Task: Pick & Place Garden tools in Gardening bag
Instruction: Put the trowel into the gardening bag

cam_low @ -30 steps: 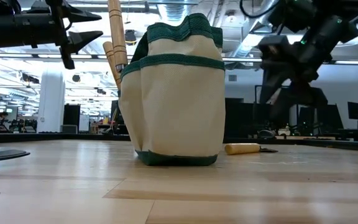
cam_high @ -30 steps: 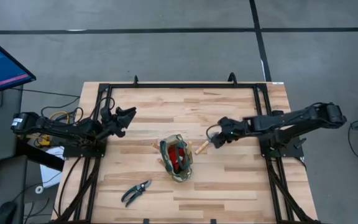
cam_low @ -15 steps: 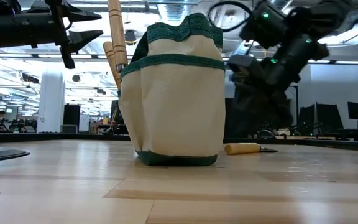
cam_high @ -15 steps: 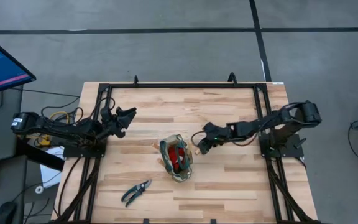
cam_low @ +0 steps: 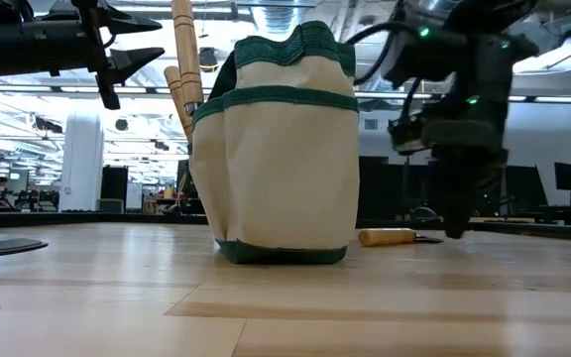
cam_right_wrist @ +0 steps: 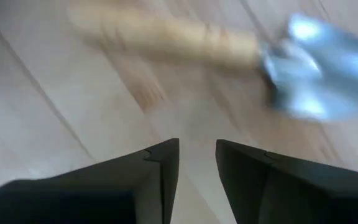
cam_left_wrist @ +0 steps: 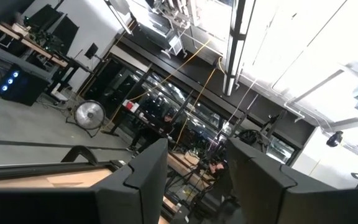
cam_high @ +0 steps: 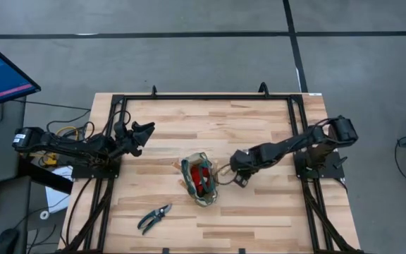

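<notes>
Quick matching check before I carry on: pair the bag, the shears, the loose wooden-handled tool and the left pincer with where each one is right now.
Things
1. olive-and-tan fabric gardening bag
2. dark-handled pruning shears
3. wooden-handled, silver-headed hand tool
4. left pincer

Places or states
a. lying flat beside the bag, just ahead of the right pincer
b. standing upright in the middle of the wooden table
c. raised over the table's left side, open, holding nothing
d. lying alone on the boards, away from both arms

Pairs: 1-b, 2-d, 3-a, 4-c
</notes>
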### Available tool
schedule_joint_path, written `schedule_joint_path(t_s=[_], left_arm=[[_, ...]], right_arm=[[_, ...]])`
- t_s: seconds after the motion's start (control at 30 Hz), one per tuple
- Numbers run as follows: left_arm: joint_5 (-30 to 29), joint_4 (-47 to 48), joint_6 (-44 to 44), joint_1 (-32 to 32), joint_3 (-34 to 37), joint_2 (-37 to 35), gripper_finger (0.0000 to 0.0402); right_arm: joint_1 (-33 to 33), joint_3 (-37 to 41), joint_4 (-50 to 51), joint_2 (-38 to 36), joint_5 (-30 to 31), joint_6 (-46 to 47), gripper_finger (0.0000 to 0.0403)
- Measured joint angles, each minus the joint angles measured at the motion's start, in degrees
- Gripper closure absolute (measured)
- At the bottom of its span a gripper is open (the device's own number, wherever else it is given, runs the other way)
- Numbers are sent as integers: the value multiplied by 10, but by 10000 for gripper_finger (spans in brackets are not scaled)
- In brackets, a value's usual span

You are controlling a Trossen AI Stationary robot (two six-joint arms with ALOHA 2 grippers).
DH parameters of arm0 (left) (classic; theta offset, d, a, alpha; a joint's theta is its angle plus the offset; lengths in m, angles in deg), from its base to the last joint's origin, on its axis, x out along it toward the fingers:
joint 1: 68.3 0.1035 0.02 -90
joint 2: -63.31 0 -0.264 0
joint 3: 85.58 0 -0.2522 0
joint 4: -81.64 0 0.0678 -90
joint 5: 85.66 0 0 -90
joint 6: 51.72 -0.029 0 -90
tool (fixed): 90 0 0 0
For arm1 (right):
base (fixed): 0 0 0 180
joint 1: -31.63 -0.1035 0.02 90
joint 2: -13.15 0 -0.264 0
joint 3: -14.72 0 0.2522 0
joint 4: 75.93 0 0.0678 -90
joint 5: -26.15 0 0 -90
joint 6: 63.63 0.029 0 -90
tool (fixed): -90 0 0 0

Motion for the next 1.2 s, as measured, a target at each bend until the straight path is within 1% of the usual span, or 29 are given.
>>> schedule_joint_path(t_s=[0.1, 0.13, 0.27, 0.37, 0.43, 0.5, 0.57, 0.6, 0.73, 0.87, 1.03, 1.2], left_arm=[[0, 0, -2, 0, 0, 0, 236], [0, 0, -2, 0, 0, 0, 236], [0, 0, -2, 0, 0, 1, 236], [0, 0, -2, 0, 0, 3, 236], [0, -1, 0, 0, 0, 2, 236], [0, -2, 9, 0, 0, 5, 236], [0, -2, 11, 0, 0, 7, 236], [0, -2, 11, 0, 0, 10, 236], [0, -4, 14, 0, 0, 12, 236], [0, -5, 15, 0, 0, 15, 236], [0, -6, 15, 0, 0, 15, 236], [0, -9, 15, 0, 0, 15, 236]], right_arm=[[-16, 1, -8, -25, 14, 1, 303], [-18, 0, -34, -37, 25, -3, 303], [-11, -1, -128, -67, 108, -29, 307], [2, -1, -167, -66, 137, -67, 317], [9, 0, -169, -61, 138, -91, 324], [13, -1, -191, -40, 139, -118, 331], [15, 2, -187, -27, 139, -150, 335], [15, 1, -207, -17, 139, -162, 336], [14, 1, -224, 15, 132, -184, 338], [13, 1, -233, 41, 121, -186, 338], [2, 0, -231, 58, 76, -186, 338], [-25, 0, -175, 42, 64, -169, 338]])
